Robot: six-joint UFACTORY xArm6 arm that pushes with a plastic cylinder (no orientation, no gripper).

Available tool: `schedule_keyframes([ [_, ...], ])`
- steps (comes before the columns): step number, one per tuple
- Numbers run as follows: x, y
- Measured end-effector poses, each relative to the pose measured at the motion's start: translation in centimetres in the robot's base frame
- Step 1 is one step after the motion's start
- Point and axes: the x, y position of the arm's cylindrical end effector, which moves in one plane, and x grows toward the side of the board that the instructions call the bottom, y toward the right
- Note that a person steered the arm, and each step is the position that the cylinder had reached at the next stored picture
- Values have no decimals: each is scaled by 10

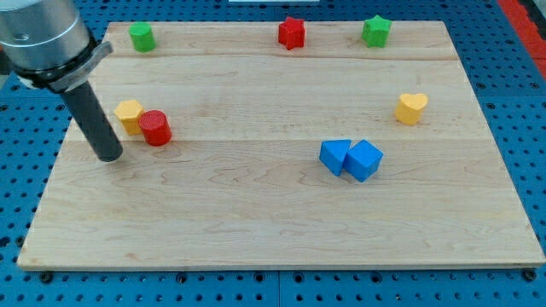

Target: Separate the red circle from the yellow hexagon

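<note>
The red circle [156,128] stands on the wooden board at the view's left, touching the yellow hexagon [129,114], which lies just up and left of it. My tip [110,156] rests on the board below and to the left of both blocks, a short gap away from them, touching neither.
A green block [142,37] sits at the top left, a red star [292,33] at top centre, a green star [375,31] at top right. A yellow heart [411,108] is at the right. Two blue blocks [335,157] [364,160] touch near the middle right. The board's left edge [53,162] is close to my tip.
</note>
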Motion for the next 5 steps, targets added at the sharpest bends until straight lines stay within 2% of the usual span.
schedule_keyframes([
  [2,-16,50],
  [3,-6,48],
  [4,-14,24],
  [5,-47,25],
])
